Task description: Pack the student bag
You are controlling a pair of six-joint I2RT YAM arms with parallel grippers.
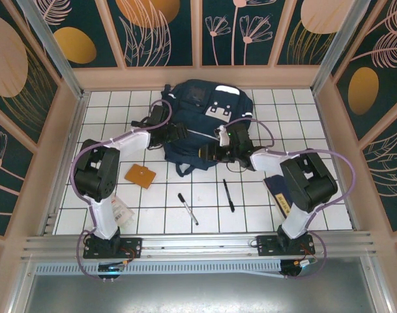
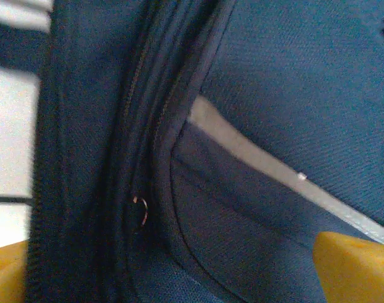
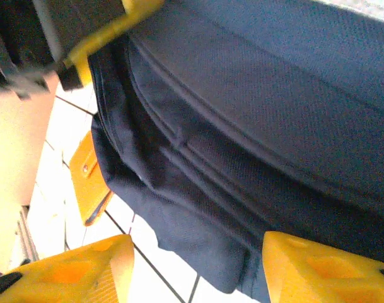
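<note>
The student bag lies flat at the back middle of the tiled table, navy with white patches near its top. My left gripper is at its left lower side, open; its yellow fingertips stand wide apart over the fabric, a zip line with a small metal ring and a light reflective stripe. My right gripper is at the bag's near edge, open. Its yellow fingers straddle the bag's lower corner without closing on it.
An orange flat wallet lies left of the bag's near edge, also the orange wallet in the right wrist view. A marker and a black pen lie in front. A dark-blue notebook sits under the right arm. A small packet lies by the left base.
</note>
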